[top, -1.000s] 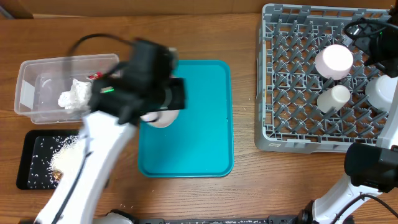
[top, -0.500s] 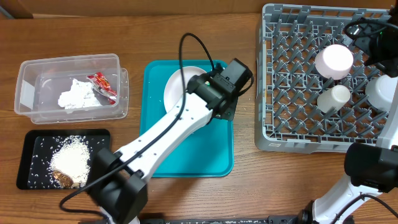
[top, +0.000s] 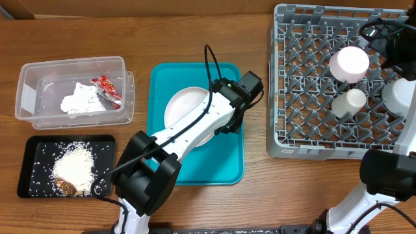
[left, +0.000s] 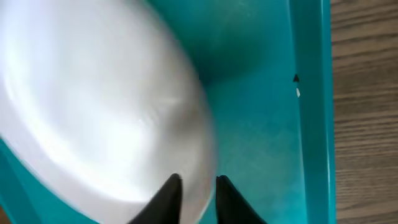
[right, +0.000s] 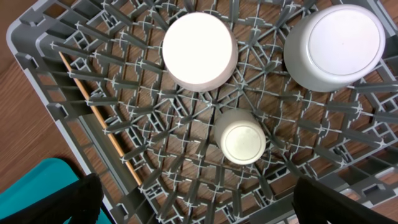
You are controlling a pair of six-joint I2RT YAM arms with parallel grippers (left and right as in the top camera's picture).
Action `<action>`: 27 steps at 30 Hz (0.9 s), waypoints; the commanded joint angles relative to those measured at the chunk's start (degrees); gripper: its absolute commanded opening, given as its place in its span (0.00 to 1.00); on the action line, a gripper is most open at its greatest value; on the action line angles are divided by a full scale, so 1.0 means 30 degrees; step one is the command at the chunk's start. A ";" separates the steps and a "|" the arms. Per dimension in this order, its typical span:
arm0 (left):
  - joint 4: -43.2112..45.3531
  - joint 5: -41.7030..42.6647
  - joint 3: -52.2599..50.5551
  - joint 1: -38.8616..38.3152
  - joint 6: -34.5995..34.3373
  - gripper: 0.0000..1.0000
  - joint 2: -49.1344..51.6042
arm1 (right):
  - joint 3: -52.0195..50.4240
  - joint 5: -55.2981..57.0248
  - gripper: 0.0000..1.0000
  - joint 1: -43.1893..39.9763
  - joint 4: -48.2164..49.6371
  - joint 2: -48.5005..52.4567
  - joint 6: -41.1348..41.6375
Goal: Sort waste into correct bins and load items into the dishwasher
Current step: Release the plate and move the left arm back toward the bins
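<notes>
L end effector (left: 194,194) lets go of plate (left: 93,93) rim — teal tray (left: 308,93) wall near.

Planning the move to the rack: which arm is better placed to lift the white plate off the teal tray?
Left. The left tool is letting go of the rim of the white plate on the teal tray; the right tool hangs open over the rack, away from it.

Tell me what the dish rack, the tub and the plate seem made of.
The dish rack looks like matte grey moulded plastic, with pegs. The tub is glossy clear plastic, see-through walls. The plate is smooth white, faint sheen: ceramic or hard plastic, cannot tell.
</notes>
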 commanded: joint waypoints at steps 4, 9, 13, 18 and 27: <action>-0.0925 -0.0277 0.0408 0.0073 -0.0240 0.66 0.0204 | 0.0372 0.0175 1.00 0.0036 0.2812 -0.0379 0.0095; -0.3534 -0.0262 0.2973 0.0408 -0.0350 0.66 0.0197 | 0.0372 -0.1661 1.00 0.0036 0.2943 -0.0379 0.0102; -0.6025 -0.0102 0.6564 0.1042 -0.0794 0.67 0.0160 | 0.0372 -0.6193 1.00 0.0036 0.2973 -0.0379 0.0095; -0.9624 0.0233 1.2568 0.3796 -0.1545 0.70 -0.0699 | 0.0277 -1.2247 1.00 0.1894 0.2098 -0.0372 -0.0882; -1.0972 0.0255 1.4506 1.0586 -0.1217 1.00 -0.2820 | -0.1894 -0.5748 1.00 0.8145 0.2630 -0.0007 -0.1472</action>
